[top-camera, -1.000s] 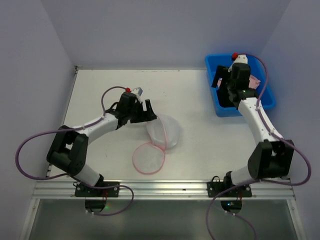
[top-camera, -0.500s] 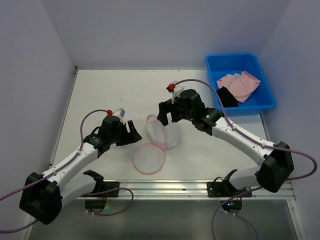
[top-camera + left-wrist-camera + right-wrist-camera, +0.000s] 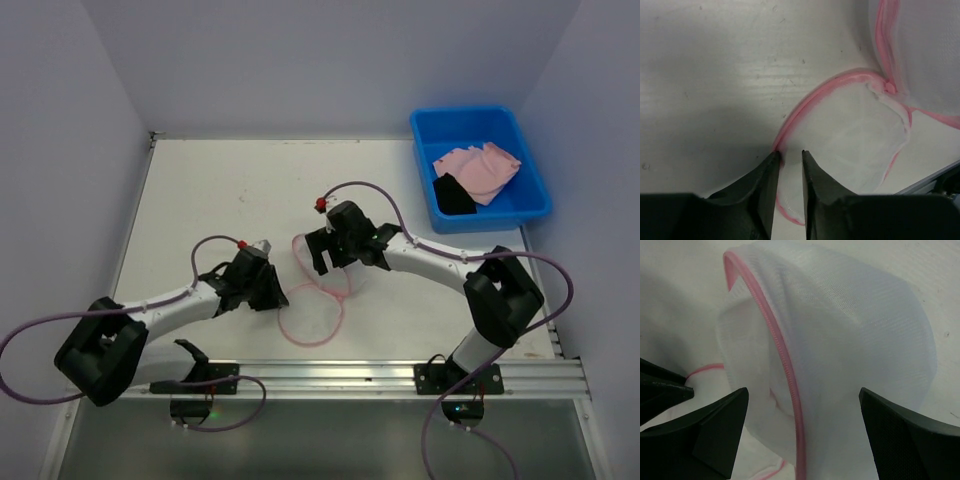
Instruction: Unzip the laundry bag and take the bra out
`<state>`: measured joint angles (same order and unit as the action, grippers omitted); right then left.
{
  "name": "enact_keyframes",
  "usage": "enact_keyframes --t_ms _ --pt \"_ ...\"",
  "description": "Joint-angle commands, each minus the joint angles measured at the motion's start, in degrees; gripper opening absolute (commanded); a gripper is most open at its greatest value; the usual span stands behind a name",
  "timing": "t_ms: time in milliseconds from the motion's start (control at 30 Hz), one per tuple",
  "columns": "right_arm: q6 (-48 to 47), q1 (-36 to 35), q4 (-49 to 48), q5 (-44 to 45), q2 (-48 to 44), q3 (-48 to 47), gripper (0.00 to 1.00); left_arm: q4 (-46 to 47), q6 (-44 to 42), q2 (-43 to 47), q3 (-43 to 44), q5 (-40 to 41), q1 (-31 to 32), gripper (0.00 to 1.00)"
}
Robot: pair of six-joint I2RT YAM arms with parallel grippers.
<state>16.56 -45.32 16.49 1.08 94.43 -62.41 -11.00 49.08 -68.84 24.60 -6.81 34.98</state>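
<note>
Laundry bag [image 3: 318, 296] sits mid-tabletop [image 3: 220, 190], slightly near of centre. It is already unzipped: the flat mesh flap with pink rim lies on the near side, and the dome half stands up on its edge just beyond it, the two joined at one spot on the pink trim. No garment shows through the mesh. The bra [image 3: 480, 168] is well apart from it, crumpled in the blue bin [image 3: 490, 218] at the far right corner beside a small black item [image 3: 456, 196]. So both steps look done; my guess is the arms are only steadying or tidying the empty pouch. Left claw [image 3: 789, 156] is nearly pressed together, fingers astride the pink rim at the flap's left edge with a thin slit between them. It looks like it is pinching the rim, probably to anchor the flap so the bag doesn't slide. Right claw [image 3: 803, 392] is spread wide, the fingers well apart on either side of the dome and not visibly touching the mesh, and the dome stands up by itself. Left arm runs low over the tabletop from its near-left base, elbow folded at the left, forearm pointing right at the flap. Right arm sweeps left from the near-right base, forearm low and long, wrist at the dome's far side, claw aimed down and left.
</note>
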Motion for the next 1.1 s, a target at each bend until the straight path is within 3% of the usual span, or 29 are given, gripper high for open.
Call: enact_keyframes --t_ms 0,333,400,433,533,633,833,1067 --pt "2.42 0.06 -0.58 3.75 -0.83 0.79 0.93 -1.91 -1.44 -7.61 3.41 8.55 0.53 0.28" --pt "10.51 0.14 2.14 3.41 -4.96 7.12 0.93 -8.42 -12.67 -27.22 26.17 24.99 -1.92 0.19" --pt "12.52 0.14 1.36 2.7 -6.19 8.7 0.93 -8.07 -13.74 -27.31 27.86 25.27 -3.07 0.22" --pt "12.97 0.06 1.0 2.87 -6.54 9.06 0.93 -7.89 -14.18 -26.36 28.31 25.09 -4.21 0.29" --pt "14.38 0.14 -1.28 3.31 -8.12 10.03 0.92 -7.98 -14.54 -22.85 27.61 23.34 -5.1 0.48" --pt "15.43 0.32 -2.87 3.66 -8.92 9.85 0.92 -8.95 -12.35 -17.41 23.05 20.35 -5.19 0.56" --pt "17.72 1.37 -6.12 2.35 -8.21 10.2 0.91 -10.0 -5.58 -4.93 10.57 17.71 -5.8 0.61" --pt "18.16 1.81 -8.84 -0.03 -6.63 10.91 0.91 -7.99 -3.11 -3.05 4.76 15.43 -7.47 0.6"
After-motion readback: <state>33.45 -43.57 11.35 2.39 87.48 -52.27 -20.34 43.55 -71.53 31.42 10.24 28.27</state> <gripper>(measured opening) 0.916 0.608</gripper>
